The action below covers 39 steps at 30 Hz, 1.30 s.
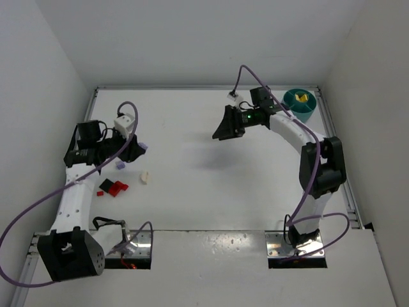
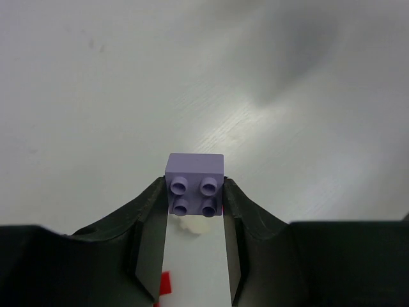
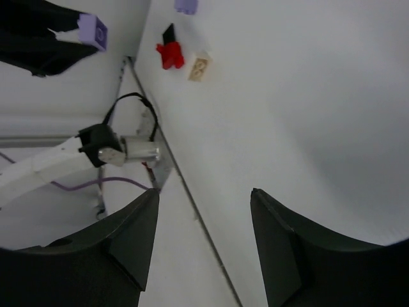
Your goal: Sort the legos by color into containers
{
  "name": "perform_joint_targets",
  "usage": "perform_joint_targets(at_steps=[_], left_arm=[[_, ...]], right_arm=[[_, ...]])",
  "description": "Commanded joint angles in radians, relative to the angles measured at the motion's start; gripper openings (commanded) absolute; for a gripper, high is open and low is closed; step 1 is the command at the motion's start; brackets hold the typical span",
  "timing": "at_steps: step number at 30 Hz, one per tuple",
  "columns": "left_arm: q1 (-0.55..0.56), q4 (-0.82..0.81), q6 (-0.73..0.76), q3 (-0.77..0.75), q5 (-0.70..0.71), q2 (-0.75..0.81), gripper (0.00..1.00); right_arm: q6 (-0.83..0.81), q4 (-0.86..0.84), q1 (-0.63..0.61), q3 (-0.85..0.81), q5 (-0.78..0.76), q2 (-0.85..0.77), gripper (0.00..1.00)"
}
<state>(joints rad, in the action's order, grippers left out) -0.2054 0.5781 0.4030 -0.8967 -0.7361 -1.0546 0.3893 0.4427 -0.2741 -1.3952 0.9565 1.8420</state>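
Observation:
My left gripper [image 2: 195, 195] is shut on a pale purple lego [image 2: 195, 167], pinched at the fingertips with its studs facing the wrist camera and held above the table. From above, that gripper [image 1: 136, 151] sits at the left with the purple lego [image 1: 143, 147] at its tip. On the table below lie a second purple lego [image 1: 120, 165], a cream lego [image 1: 145, 176] and red legos [image 1: 114, 187]. The teal container [image 1: 299, 104] stands at the far right with yellow inside. My right gripper [image 1: 225, 125] hangs open and empty over the middle back, left of the container.
The right wrist view looks across at the loose legos: red [image 3: 169, 54], cream [image 3: 199, 66], purple [image 3: 186, 6]. White walls close in the table on three sides. A metal rail runs along the right edge [image 1: 339, 160]. The arm bases and cables sit at the near edge.

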Motion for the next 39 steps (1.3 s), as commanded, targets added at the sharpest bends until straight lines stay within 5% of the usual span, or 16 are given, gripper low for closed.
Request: perform_joint_targets(at_steps=[1, 10, 14, 32, 39], left_arm=[[0.117, 0.029, -0.064, -0.039, -0.102, 0.001, 0.37], [0.352, -0.003, -0.131, -0.073, 0.033, 0.042, 0.37], [0.362, -0.015, -0.141, -0.083, 0.024, 0.042, 0.37], [0.380, -0.034, -0.150, -0.093, 0.046, 0.015, 0.37], [0.380, -0.034, -0.150, -0.093, 0.037, 0.015, 0.37]], right_arm=[[0.204, -0.177, -0.062, -0.091, 0.100, 0.028, 0.61], [0.440, -0.401, -0.235, -0.143, 0.138, 0.109, 0.67], [0.546, -0.510, -0.286, -0.120, 0.174, 0.129, 0.67], [0.559, -0.480, -0.384, -0.194, 0.136, 0.201, 0.67], [0.559, -0.470, -0.402, -0.214, 0.123, 0.223, 0.60]])
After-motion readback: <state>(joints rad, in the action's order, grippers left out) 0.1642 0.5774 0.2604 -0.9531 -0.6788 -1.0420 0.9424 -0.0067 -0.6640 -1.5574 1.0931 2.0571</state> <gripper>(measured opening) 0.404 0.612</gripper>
